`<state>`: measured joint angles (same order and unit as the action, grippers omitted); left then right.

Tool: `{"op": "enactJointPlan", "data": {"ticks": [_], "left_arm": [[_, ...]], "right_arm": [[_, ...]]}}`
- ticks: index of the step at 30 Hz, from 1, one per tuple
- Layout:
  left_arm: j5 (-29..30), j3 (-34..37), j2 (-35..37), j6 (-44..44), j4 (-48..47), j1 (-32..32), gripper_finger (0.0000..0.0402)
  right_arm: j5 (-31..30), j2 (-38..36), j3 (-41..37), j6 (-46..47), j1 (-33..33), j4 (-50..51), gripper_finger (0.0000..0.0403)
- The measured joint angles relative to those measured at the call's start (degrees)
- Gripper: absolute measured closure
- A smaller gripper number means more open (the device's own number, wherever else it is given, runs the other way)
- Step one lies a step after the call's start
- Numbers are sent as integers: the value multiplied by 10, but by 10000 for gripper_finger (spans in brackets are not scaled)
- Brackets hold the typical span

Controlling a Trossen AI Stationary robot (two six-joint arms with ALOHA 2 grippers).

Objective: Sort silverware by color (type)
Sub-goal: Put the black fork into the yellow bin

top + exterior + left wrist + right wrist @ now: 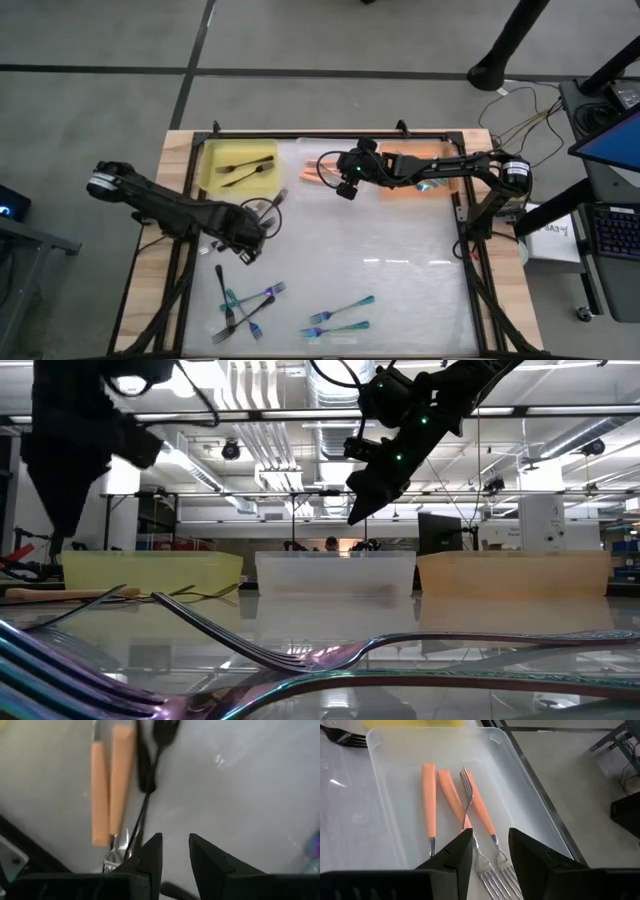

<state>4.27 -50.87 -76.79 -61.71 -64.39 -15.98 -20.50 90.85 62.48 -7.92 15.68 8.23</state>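
At the lower edge of the high view, the teal forks (pixel 340 318) are lying loose on the counter (pixel 400 280), in the lower middle of the frame. To their left a second small heap (pixel 243 304) is mixing teal handles with two black forks. In the low view these forks are filling the foreground, so they are hiding much of the counter behind them.

Higher up, at the left centre, the left gripper (pixel 245 240) is hanging low over the counter beside a few forks lying there. In its wrist view its fingers (pixel 150 855) are standing slightly apart and holding nothing; two orange forks (pixel 107 785) and a black fork (pixel 152 755) are lying just beyond them.

At the upper part of the frame three trays are standing in a row. The yellow tray (pixel 210 170) at the upper left is holding black forks (pixel 245 170). The right gripper (pixel 347 185) is hovering above the clear tray (pixel 300 150) in the middle, with fingers (pixel 457 855) parted and empty. Three orange forks (pixel 452 797) are lying in this tray. The orange tray (pixel 425 152) is partly covered by the right arm.
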Motion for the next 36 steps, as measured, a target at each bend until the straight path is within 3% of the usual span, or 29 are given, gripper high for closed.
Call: {"op": "enactJointPlan", "data": {"ticks": [20,25,36], "left_arm": [[10,131,0,11,107,52,324],[12,151,0,17,164,58,324],[28,174,0,18,193,61,324]], "right_arm": [[0,0,0,14,0,-2,284],[0,0,0,15,0,-2,284],[0,0,0,15,0,-2,284]]}}
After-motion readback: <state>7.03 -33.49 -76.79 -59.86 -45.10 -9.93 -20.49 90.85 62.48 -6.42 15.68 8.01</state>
